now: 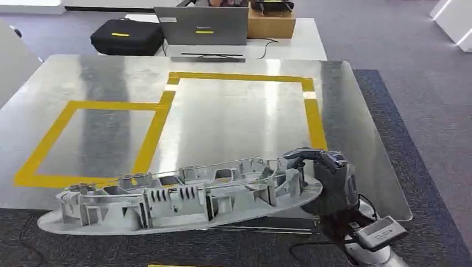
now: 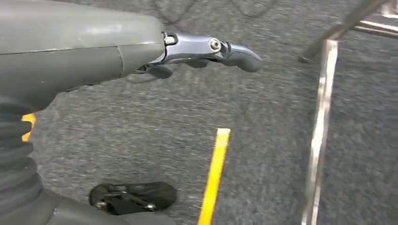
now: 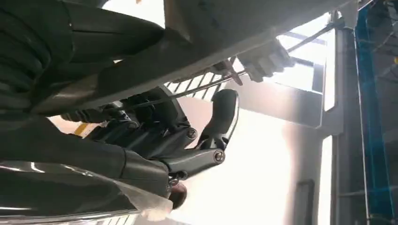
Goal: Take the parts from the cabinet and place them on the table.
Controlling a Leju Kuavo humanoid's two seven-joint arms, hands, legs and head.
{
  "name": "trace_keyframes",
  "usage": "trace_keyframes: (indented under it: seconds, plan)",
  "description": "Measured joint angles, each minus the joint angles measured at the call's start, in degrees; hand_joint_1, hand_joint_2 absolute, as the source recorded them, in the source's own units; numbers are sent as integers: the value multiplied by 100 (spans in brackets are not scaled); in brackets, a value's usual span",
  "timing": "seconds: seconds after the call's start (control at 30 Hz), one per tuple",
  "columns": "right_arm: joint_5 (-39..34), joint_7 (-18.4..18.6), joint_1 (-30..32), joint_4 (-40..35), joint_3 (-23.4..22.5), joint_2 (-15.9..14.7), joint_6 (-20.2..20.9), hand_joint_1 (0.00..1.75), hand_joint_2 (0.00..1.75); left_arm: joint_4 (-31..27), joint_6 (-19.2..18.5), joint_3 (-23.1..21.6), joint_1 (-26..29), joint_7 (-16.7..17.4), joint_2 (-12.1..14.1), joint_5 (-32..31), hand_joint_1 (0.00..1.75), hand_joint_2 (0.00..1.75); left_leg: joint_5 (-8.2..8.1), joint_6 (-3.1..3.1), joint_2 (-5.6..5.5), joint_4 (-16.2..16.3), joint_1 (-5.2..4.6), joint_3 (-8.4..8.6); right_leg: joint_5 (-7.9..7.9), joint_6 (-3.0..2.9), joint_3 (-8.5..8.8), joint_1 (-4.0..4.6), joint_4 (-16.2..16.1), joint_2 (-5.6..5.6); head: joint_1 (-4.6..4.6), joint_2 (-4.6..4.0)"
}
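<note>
1. The surface is a brushed metal table point(image 1: 234, 119) with a reflective top; it stands on dark grey carpet point(image 1: 423, 100) that runs round it on the right and along the near edge.
2. Two yellow tape rectangles mark the tabletop: a smaller one at the left point(image 1: 89, 142) and a larger one point(image 1: 245, 111) just to its right, sharing a border strip.
3. Beyond the far edge stands a white desk point(image 1: 300, 44). From left to right it carries one black case point(image 1: 127, 36), one grey laptop point(image 1: 201, 28) and one brown cardboard box point(image 1: 271, 23).
4. There is one part point(image 1: 178, 197): a round, pale grey plastic wheel cover seen edge-on, with ribs and open pockets. It is held up in the air over the table's near edge, its left side out over the carpet and its right side at the hand.
5. The right hand point(image 1: 325, 175) grips the part's right side, fingers curled over its upper edge and the palm behind it. From the right wrist, a dark finger point(image 3: 224, 115) presses up against the part's underside.
6. The left hand point(image 2: 206, 49) hangs above the carpet near a yellow floor line point(image 2: 215, 176) and a metal table leg point(image 2: 321, 126); it holds nothing, its fingers stretched out and apart.
</note>
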Motion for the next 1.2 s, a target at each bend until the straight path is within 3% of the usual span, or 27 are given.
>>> trace_keyframes:
  seconds: [0.1, 0.13, 0.17, 0.2, 0.23, 0.4, 0.5, 0.53, 0.8, 1.07, 1.2]
  plan:
    - [6, 15, -48, 40, -4, 0, -22, 175, 175, 37, 11, -13, -13, -2, 9, 4, 0, 175, 4, -28, 104, -15, 7, -3, -65, -56, 10, 7, -57, 121, 3, 0]
    - [50, 26, -56, 52, -9, 0, -48, 175, 175, 39, 13, -15, -22, -2, 13, 4, 0, 175, -7, -68, 118, -58, 9, 25, -50, -77, 44, -19, -117, 162, 2, 0]
    - [85, 37, -57, 70, -7, 0, -72, 175, 175, 48, 15, -20, -26, -4, 28, 7, 0, 175, -47, -110, -12, -17, 19, 21, -47, -76, 76, -11, -154, 162, -2, 0]
    - [135, 59, -104, 105, 0, 0, -98, 175, 175, 68, 35, -22, -42, -9, 35, 11, 0, 175, 39, -7, -25, -35, 14, 26, -47, -65, 90, -38, -157, 169, -17, 0]
    - [196, 76, -127, 125, 4, 0, -135, 175, 175, 79, 37, -26, -50, 0, 55, 15, 0, 175, 14, 105, -29, -93, 8, 70, -49, -66, 85, -28, -150, 192, -21, 0]
    - [909, 293, -223, 397, 74, 0, -369, 175, 175, 168, 105, -142, -74, 15, 109, 68, 0, 175, 20, 52, -28, -104, 36, 75, -53, -74, 76, 3, -137, 185, -20, 0]
    - [1253, 389, -329, 569, 147, -2, -538, 175, 175, 236, 122, -217, -76, 31, 129, 68, 0, 175, 26, -64, -28, -109, 51, 70, -51, -80, 65, 10, -124, 185, -15, 0]
    - [1489, 475, -387, 628, 182, -2, -617, 175, 175, 260, 138, -247, -85, 42, 138, 68, 0, 175, 25, -71, -28, -109, 51, 71, -50, -80, 66, 10, -122, 187, -19, 0]
    - [3013, 1155, -853, 1299, 579, -92, -890, 175, 175, 477, 256, -584, -171, 190, 251, 85, 0, 175, 32, -84, -28, -98, 44, 67, -29, -85, 69, -1, -124, 187, -13, 0]
    - [4164, 1970, -1168, 2110, 1062, -302, -605, 175, 175, 483, 186, -929, -171, 450, 337, 149, 0, 175, 33, -83, -29, -80, 36, 61, -17, -70, 72, -10, -124, 185, -11, 0]
    - [4360, 2063, -1218, 2461, 1220, -391, -538, 175, 175, 483, 170, -1076, -166, 503, 380, 181, 0, 175, 32, -83, -30, -77, 36, 61, -15, -67, 75, -11, -124, 181, -11, 0]
